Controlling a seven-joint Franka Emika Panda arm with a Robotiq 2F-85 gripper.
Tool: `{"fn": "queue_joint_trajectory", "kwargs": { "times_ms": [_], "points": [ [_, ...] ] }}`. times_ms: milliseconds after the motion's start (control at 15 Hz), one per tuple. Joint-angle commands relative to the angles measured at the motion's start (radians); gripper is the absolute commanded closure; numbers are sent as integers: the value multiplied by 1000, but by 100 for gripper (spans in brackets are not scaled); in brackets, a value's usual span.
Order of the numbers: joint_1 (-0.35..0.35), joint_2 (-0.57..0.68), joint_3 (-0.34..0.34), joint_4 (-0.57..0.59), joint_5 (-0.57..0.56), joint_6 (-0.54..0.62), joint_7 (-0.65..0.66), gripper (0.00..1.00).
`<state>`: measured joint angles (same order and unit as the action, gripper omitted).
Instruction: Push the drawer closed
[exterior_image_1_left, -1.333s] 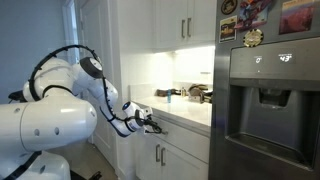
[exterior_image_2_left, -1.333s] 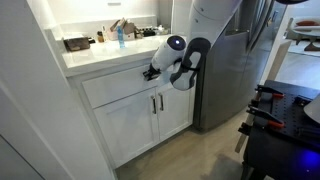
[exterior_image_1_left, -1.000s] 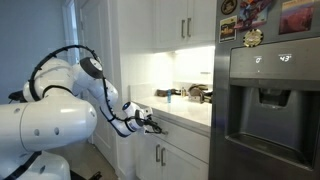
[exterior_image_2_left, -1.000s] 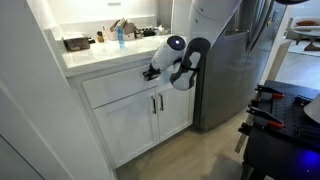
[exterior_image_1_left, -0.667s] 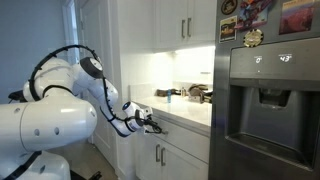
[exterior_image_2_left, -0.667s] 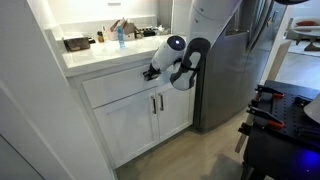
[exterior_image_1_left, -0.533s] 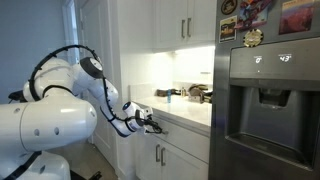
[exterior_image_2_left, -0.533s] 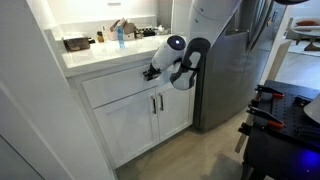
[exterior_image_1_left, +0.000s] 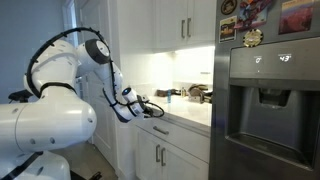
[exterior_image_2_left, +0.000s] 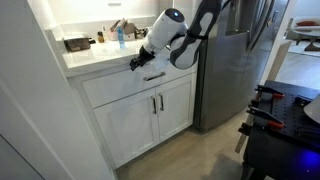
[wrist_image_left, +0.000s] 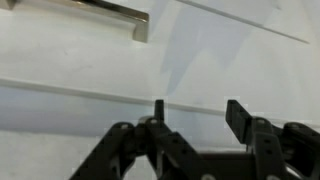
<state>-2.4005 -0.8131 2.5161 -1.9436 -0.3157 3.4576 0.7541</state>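
The drawer (exterior_image_2_left: 112, 88) is the wide white front under the countertop; it sits about flush with the cabinet face, its slim bar handle (exterior_image_2_left: 155, 75) horizontal. My gripper (exterior_image_2_left: 135, 62) hovers above and just in front of the counter edge, clear of the drawer front. The same gripper (exterior_image_1_left: 156, 107) shows beside the counter in both exterior views. In the wrist view the white drawer front (wrist_image_left: 80, 50) fills the frame with the metal handle (wrist_image_left: 110, 12) at the top. The gripper (wrist_image_left: 197, 112) stands open, nothing between its black fingers (wrist_image_left: 237, 115).
Below the drawer are two white cabinet doors (exterior_image_2_left: 135, 125) with vertical handles. The countertop (exterior_image_2_left: 90, 55) carries a blue bottle (exterior_image_2_left: 119, 35) and other clutter. A steel fridge (exterior_image_1_left: 265, 100) stands next to the cabinets. White upper cabinets (exterior_image_1_left: 185, 25) hang overhead.
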Motion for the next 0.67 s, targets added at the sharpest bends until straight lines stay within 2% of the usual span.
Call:
{"fn": "queue_joint_trajectory", "kwargs": {
  "times_ms": [0,67,133,200,333,400,600],
  "points": [
    [-145,256,183,-106,-260,-97,45,2],
    [-29,316,89,-223,-354,-97,182,0],
    [-48,372,111,-261,-443,-125,239,0],
    [-43,427,105,-307,-541,-156,319,0],
    [-22,539,101,-428,-636,-219,402,0],
    [-9,593,101,-487,-645,-251,410,0],
    [34,755,101,-644,-473,-366,270,0]
  ]
}}
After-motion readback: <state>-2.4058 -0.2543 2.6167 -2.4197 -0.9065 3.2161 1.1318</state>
